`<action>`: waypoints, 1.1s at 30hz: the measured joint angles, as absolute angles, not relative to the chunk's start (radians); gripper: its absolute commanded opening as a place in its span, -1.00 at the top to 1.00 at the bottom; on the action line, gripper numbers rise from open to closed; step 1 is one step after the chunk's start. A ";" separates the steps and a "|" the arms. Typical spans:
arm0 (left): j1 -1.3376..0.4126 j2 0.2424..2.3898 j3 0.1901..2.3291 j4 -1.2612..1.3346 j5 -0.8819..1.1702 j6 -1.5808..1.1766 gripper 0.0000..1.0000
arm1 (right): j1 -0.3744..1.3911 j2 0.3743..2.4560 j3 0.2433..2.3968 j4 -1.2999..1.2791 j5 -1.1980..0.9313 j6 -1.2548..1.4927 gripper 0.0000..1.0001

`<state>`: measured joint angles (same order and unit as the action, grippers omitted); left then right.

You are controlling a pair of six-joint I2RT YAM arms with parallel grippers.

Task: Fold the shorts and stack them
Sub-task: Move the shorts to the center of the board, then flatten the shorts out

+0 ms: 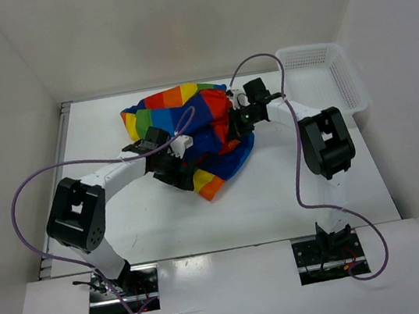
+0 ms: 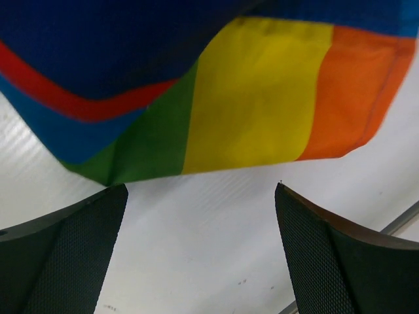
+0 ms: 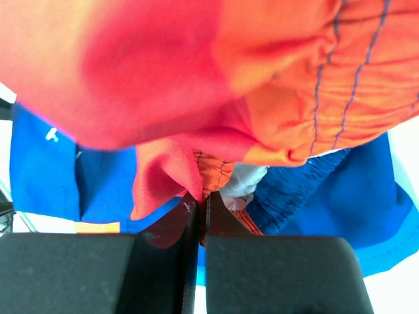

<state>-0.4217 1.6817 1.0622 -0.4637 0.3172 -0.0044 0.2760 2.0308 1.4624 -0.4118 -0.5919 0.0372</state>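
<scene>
The rainbow shorts (image 1: 181, 122) lie bunched in the middle of the table. My right gripper (image 1: 235, 125) is at their right side, shut on a pinch of the red and orange waistband cloth (image 3: 203, 176), which hangs over it. My left gripper (image 1: 180, 171) is open and empty at the shorts' near edge. In the left wrist view the green, yellow and orange hem (image 2: 255, 104) lies just beyond the spread fingers (image 2: 72, 248), with bare table between them.
A white lattice basket (image 1: 324, 77) stands at the back right against the wall. White walls close in the table on the left, back and right. Purple cables loop over both arms.
</scene>
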 measured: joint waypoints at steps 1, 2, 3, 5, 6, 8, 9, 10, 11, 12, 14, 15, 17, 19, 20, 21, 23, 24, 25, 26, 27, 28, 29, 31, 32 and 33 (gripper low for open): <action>-0.420 1.687 1.068 -0.451 0.336 -0.004 -1.00 | 0.276 2.027 1.466 -0.412 -0.596 0.038 1.00; -0.419 1.692 1.074 -0.439 0.353 -0.004 -1.00 | 0.276 2.022 1.467 -0.412 -0.600 0.039 1.00; -0.415 1.702 1.081 -0.428 0.373 -0.004 -1.00 | 0.276 2.016 1.467 -0.412 -0.602 0.040 1.00; -0.411 1.735 1.095 -0.408 0.412 -0.004 -1.00 | 0.276 2.002 1.467 -0.412 -0.606 0.041 1.00; -0.408 1.753 1.100 -0.398 0.427 -0.004 -1.00 | 0.276 1.995 1.467 -0.412 -0.606 0.041 1.00; -0.402 1.788 1.104 -0.382 0.445 -0.005 -1.00 | 0.276 1.984 1.468 -0.412 -0.606 0.041 1.00; -0.401 1.807 1.109 -0.375 0.455 -0.008 -1.00 | 0.276 1.980 1.469 -0.413 -0.606 0.041 1.00; -0.398 1.814 1.120 -0.369 0.459 -0.007 -1.00 | 0.276 1.979 1.475 -0.413 -0.606 0.044 1.00; -0.397 1.826 1.129 -0.357 0.455 -0.007 -0.96 | 0.276 1.979 1.480 -0.413 -0.606 0.045 1.00; -0.395 1.837 1.141 -0.352 0.450 -0.008 -0.89 | 0.276 1.979 1.487 -0.413 -0.606 0.047 1.00; -0.395 1.854 1.158 -0.335 0.436 -0.009 -0.61 | 0.276 1.976 1.493 -0.412 -0.606 0.049 1.00; -0.395 1.862 1.168 -0.329 0.426 -0.009 -0.47 | 0.276 1.972 1.494 -0.413 -0.606 0.051 1.00; -0.395 1.879 1.180 -0.321 0.401 -0.010 0.19 | 0.276 1.964 1.494 -0.413 -0.606 0.054 1.00; -0.394 1.897 1.187 -0.314 0.372 -0.007 0.84 | 0.276 1.954 1.494 -0.413 -0.606 0.059 1.00; -0.392 1.907 1.190 -0.313 0.369 -0.004 1.00 | 0.274 1.950 1.494 -0.413 -0.607 0.062 1.00; -0.391 1.912 1.196 -0.315 0.367 -0.007 1.00 | 0.271 1.944 1.494 -0.413 -0.607 0.064 1.00; -0.391 1.923 1.217 -0.324 0.358 -0.008 1.00 | 0.270 1.934 1.496 -0.414 -0.608 0.070 1.00; -0.391 1.930 1.232 -0.330 0.348 -0.008 1.00 | 0.270 1.930 1.498 -0.416 -0.608 0.071 1.00; -0.393 1.938 1.247 -0.335 0.331 -0.007 1.00 | 0.270 1.927 1.504 -0.420 -0.608 0.073 1.00; -0.394 1.944 1.266 -0.342 0.303 -0.006 1.00 | 0.269 1.925 1.516 -0.427 -0.609 0.073 1.00; -0.392 1.949 1.284 -0.346 0.273 -0.006 1.00 | 0.268 1.923 1.529 -0.433 -0.610 0.073 1.00; -0.384 1.950 1.299 -0.346 0.235 -0.004 1.00 | 0.264 1.921 1.541 -0.438 -0.610 0.072 1.00; -0.369 1.950 1.310 -0.345 0.194 -0.004 1.00 | 0.258 1.916 1.552 -0.441 -0.611 0.072 1.00; -0.311 1.950 1.330 -0.340 0.125 -0.004 1.00 | 0.238 1.897 1.563 -0.446 -0.611 0.069 1.00; -0.270 1.950 1.337 -0.337 0.095 -0.004 1.00 | 0.228 1.887 1.565 -0.450 -0.611 0.065 1.00; -0.225 1.950 1.345 -0.336 0.072 -0.004 1.00 | 0.221 1.874 1.565 -0.453 -0.611 0.061 1.00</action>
